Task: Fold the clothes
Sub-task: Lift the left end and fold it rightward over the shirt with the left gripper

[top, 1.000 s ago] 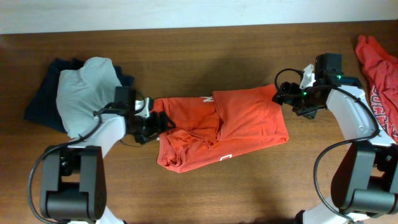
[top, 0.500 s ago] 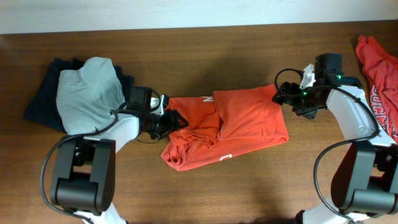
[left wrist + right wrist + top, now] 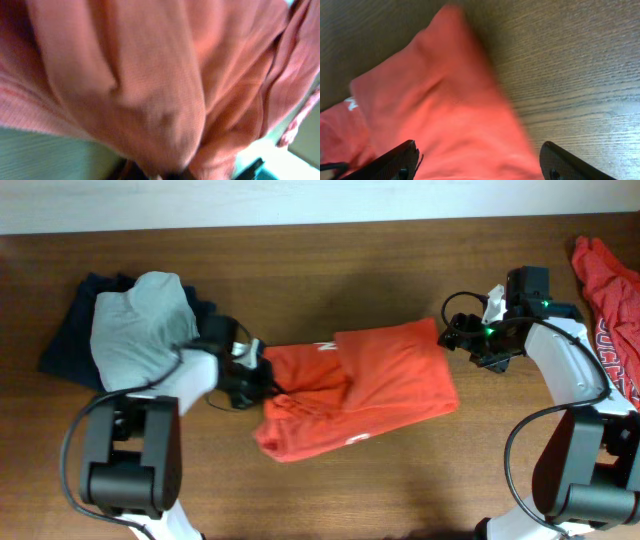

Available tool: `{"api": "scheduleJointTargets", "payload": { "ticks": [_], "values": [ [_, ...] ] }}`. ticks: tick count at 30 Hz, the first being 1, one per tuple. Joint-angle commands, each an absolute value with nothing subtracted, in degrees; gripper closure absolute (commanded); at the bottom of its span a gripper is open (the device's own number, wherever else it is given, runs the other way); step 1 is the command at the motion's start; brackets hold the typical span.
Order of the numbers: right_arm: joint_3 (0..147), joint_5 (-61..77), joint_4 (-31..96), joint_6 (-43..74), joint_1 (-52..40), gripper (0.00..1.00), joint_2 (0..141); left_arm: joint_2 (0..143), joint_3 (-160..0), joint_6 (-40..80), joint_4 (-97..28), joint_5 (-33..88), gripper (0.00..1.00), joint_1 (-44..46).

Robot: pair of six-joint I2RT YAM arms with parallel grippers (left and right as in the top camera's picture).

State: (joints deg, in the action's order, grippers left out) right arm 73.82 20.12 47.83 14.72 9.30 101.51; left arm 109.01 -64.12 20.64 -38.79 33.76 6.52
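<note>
On the table (image 3: 400,490) your left hand (image 3: 252,376) pinches the rumpled T-shirt (image 3: 385,380) by its left edge; your right hand (image 3: 466,340) stands spread at its right corner. The other T-shirt (image 3: 610,310) lies far right.

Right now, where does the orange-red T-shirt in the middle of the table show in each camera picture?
Overhead: the orange-red T-shirt lies in the middle of the wooden table.
Left wrist: its bunched folds fill nearly the whole picture.
Right wrist: left and centre, one corner pointing up.
Shared landmark: its white print, also at the right wrist picture's left edge; the left wrist view misses it.
</note>
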Motion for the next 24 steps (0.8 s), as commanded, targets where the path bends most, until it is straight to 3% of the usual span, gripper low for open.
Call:
{"api": "scheduleJointTargets", "payload": {
  "ticks": [1, 9, 24],
  "values": [
    [73.95, 19.29, 47.97, 14.41, 9.39, 0.18, 101.62, 107.0, -74.85, 10.31, -46.11, 24.86, 1.0, 2.7],
    [73.95, 19.31, 47.83, 14.44, 9.39, 0.18, 101.6, 107.02, -92.68, 1.56, -57.76, 12.08, 1.0, 6.48],
    [73.95, 20.56, 47.83, 14.44, 9.39, 0.21, 101.62, 111.31, -93.89, 1.76, -57.54, 1.48, 1.0, 24.62]
  ]
}}
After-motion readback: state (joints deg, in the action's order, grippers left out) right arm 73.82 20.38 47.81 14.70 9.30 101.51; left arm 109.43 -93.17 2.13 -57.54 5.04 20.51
